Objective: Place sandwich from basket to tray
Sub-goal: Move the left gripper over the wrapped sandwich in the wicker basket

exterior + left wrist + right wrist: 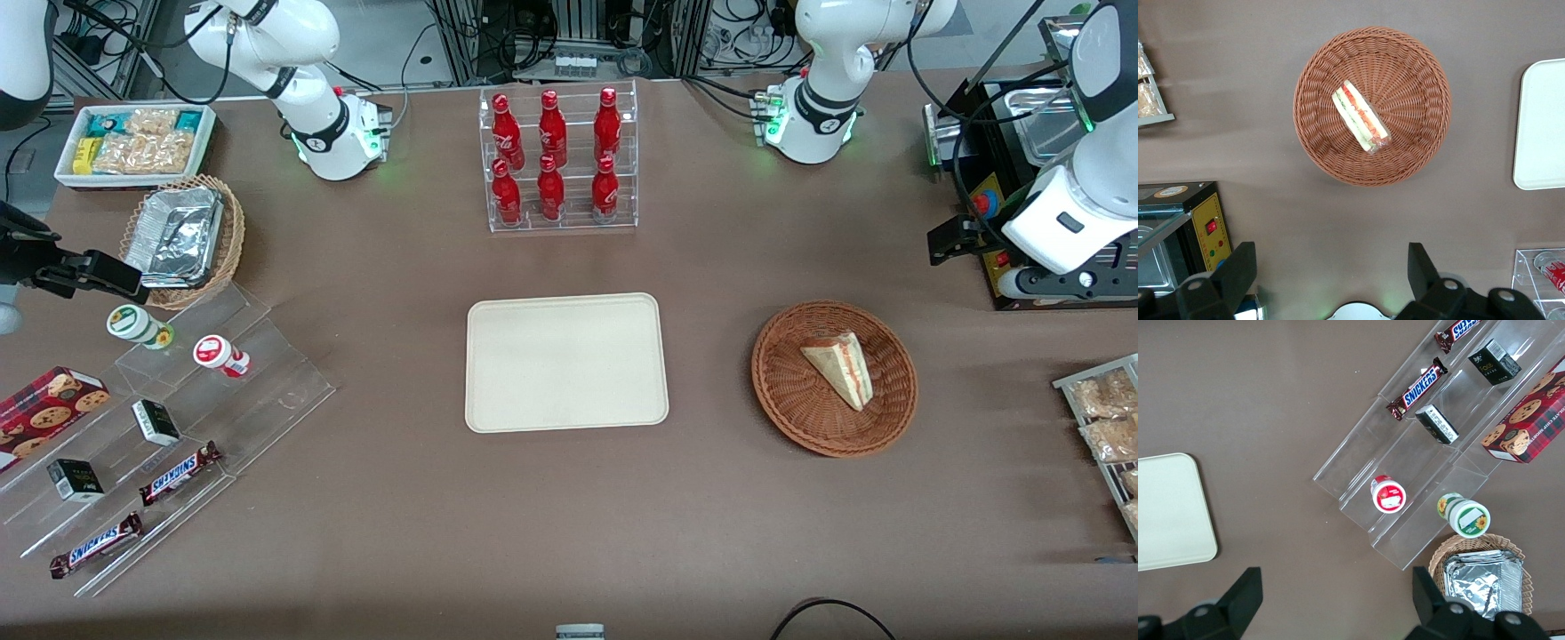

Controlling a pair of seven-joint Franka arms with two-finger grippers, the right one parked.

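The sandwich [840, 366] [1360, 125], a pale wedge with red and green filling at its edge, lies in the round reddish-brown basket [791, 391] [1418, 80]. The cream tray [565, 363] [1543, 127] lies flat at the table's middle, beside the basket, with nothing on it. My gripper [956, 240] [1331, 248] hangs high over the working arm's end of the table, farther from the front camera than the basket. It is open, its fingers wide apart with only bare table between them.
A clear rack of red bottles [558, 160] stands farther back than the tray. A black machine [1005, 178] sits under my arm. A rack of snack packets [1102, 427] is at the working arm's table edge. Acrylic steps with candy [178, 418] and a foil-tray basket [182, 236] are toward the parked arm's end.
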